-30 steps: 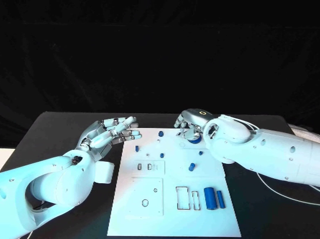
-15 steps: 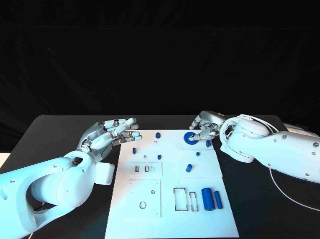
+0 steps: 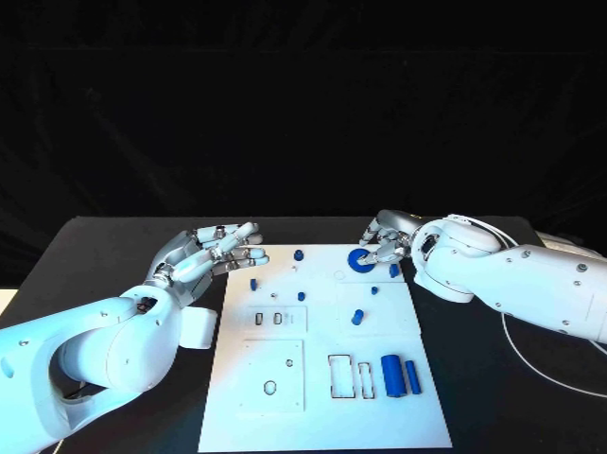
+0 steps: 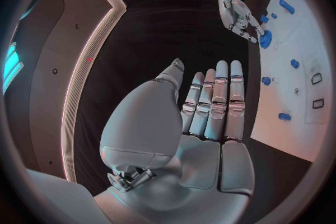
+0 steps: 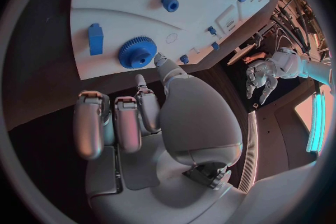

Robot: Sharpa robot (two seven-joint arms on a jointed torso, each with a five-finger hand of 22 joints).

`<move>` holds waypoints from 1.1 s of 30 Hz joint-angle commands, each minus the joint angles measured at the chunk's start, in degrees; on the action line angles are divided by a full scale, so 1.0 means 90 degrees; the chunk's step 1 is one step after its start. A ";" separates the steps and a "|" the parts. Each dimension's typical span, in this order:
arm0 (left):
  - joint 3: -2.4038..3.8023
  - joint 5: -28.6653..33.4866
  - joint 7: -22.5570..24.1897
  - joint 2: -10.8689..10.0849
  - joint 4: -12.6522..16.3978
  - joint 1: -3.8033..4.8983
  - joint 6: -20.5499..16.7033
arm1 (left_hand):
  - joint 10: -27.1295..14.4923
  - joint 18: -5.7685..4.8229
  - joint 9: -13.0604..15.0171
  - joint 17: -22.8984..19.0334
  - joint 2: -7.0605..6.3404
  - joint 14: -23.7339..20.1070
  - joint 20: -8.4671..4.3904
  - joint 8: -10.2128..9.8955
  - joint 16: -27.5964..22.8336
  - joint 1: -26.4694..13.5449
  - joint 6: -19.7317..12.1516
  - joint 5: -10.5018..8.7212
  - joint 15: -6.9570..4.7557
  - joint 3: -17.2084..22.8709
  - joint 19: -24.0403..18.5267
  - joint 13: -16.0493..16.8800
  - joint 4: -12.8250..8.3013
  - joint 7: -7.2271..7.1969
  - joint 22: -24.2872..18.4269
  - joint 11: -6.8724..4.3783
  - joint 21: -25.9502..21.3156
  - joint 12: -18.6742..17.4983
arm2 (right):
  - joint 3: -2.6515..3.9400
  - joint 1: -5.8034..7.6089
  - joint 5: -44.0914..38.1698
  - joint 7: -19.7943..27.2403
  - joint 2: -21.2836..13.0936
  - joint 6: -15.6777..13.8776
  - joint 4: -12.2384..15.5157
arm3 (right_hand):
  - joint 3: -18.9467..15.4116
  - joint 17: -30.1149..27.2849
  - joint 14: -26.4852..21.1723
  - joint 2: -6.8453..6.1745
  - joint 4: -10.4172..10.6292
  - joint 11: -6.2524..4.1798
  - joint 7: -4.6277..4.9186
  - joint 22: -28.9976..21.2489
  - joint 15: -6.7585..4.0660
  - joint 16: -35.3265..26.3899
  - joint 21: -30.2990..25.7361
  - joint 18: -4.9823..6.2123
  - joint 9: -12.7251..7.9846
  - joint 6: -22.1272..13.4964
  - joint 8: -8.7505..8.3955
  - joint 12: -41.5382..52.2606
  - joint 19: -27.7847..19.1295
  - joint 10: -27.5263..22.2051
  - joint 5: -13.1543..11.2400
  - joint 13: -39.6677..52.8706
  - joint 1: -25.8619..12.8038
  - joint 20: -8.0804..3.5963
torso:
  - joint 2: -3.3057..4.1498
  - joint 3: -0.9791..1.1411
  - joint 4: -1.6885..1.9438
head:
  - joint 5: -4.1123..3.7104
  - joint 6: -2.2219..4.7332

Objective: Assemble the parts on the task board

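Observation:
The white task board (image 3: 284, 374) lies in the middle of the table. A blue gear (image 3: 362, 262) (image 5: 137, 51) sits flat on its far right part. My right hand (image 3: 390, 238) (image 5: 161, 117) hovers just right of the gear, holding nothing; the thumb tip is beside the gear's rim and the other fingers stay clear of it. My left hand (image 3: 216, 253) (image 4: 206, 123) is held by the board's far left corner, fingers straight and apart, empty. Two blue cylinders (image 3: 401, 375) lie side by side at the near right.
Several small blue parts (image 3: 358, 316) stand across the board's far half, one blue block (image 5: 96, 39) close to the gear. Empty slots (image 3: 344, 375) sit next to the cylinders. Black table (image 3: 112, 246) surrounds the board. A white cable (image 3: 549, 374) trails at the right.
My right hand has drawn back to the right off the blue gear, which now sits uncovered on the board. The left hand has stayed put.

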 commanded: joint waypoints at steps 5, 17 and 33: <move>0.0005 0.0013 0.0017 0.0011 0.0000 0.0007 0.0145 | 0.0021 0.0077 -0.0005 0.0011 0.0065 0.0009 0.0006 -0.0032 -0.0037 -0.0003 -0.0006 -0.0005 0.0013 -0.0002 0.0017 -0.0004 -0.0033 0.0025 -0.0007 0.0039 -0.0028 -0.0028 | 0.0001 -0.0047 -0.0315 -0.0121 0.0082 0.0335 -0.0111 | -0.0038 0.0746 0.0526 0.0037 -0.0021 0.0010 0.0020 0.0018 0.0042 0.0050 0.0037 -0.0132 0.0003 0.0013 0.0036 0.0045 0.0036 0.0048 0.0025 0.0186 0.0042 0.0029 | 0.0000 -0.0002 0.0004 | 0.0004 -0.0019; 0.0005 0.0013 0.0014 0.0013 -0.0006 0.0007 0.0149 | 0.0021 0.0077 -0.0005 0.0011 0.0065 0.0009 0.0006 -0.0032 -0.0037 -0.0003 -0.0006 -0.0005 0.0013 -0.0002 0.0017 -0.0004 -0.0033 0.0025 -0.0007 0.0039 -0.0028 -0.0028 | 0.0001 -0.0102 -0.0514 -0.0193 0.0142 0.0545 -0.0206 | -0.0037 0.0761 0.0528 0.0048 -0.0032 0.0009 0.0018 0.0035 0.0044 0.0058 0.0046 -0.0134 0.0008 0.0039 0.0052 0.0064 0.0040 0.0050 0.0021 0.0216 0.0061 0.0032 | -0.0005 -0.0004 0.0003 | 0.0014 -0.0045; 0.0005 0.0013 0.0009 0.0010 -0.0007 0.0006 0.0157 | 0.0030 0.0078 -0.0004 0.0022 0.0079 0.0014 0.0005 -0.0037 -0.0045 0.0006 -0.0003 -0.0005 0.0010 -0.0003 0.0025 -0.0004 -0.0052 0.0013 -0.0012 0.0032 -0.0034 -0.0035 | 0.0001 -0.0170 -0.1071 -0.0166 0.0207 0.0456 -0.0238 | 0.0465 0.0876 0.0541 0.0365 -0.0393 -0.0094 -0.0098 0.0244 -0.0029 0.0114 0.0149 -0.0169 0.0091 0.0582 0.0316 0.0314 0.0105 0.0196 -0.0289 0.0561 0.0550 -0.0017 | -0.0002 -0.0003 0.0004 | 0.0017 -0.0062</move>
